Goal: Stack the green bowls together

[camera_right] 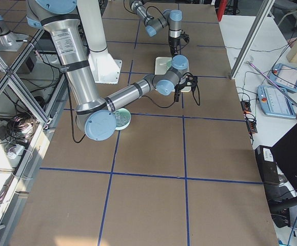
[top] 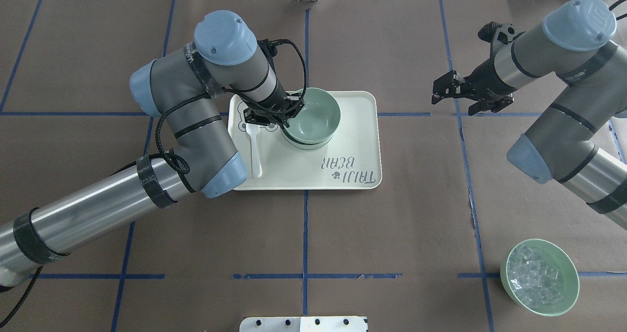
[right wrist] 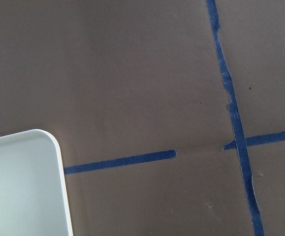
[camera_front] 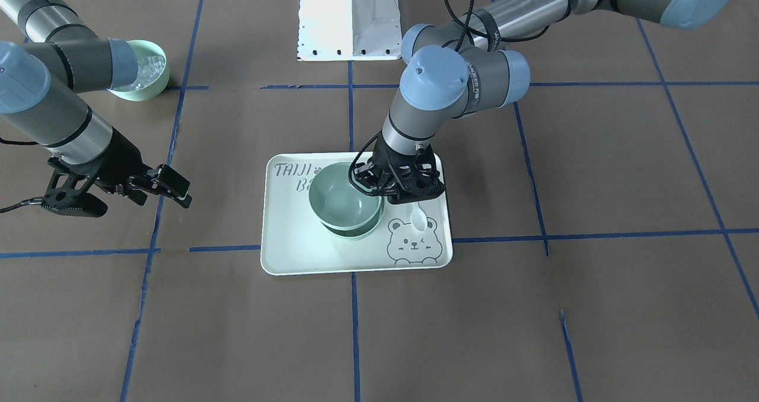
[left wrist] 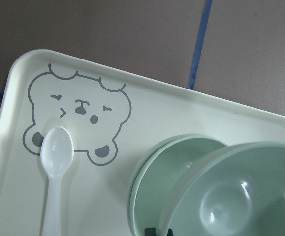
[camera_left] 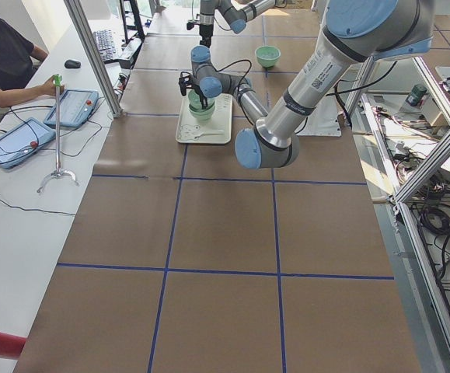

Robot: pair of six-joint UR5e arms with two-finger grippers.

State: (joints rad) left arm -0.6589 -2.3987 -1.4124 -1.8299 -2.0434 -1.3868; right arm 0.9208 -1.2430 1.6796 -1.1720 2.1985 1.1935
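**Green bowls meet on the bear tray**

The big brown table holds a pale tray in the middle of the overhead view. On the tray, the top green bowl is over a lower green bowl, a bit off to one side (I cannot tell if more hide below). The left gripper pinches the top bowl's rim. The right gripper, at upper right, is spread wide and holds nothing. A white spoon lies on the tray's left side.

Left gripper clamps rim of green bowls, spoon just beside — other half of tray bare; right gripper well apart.
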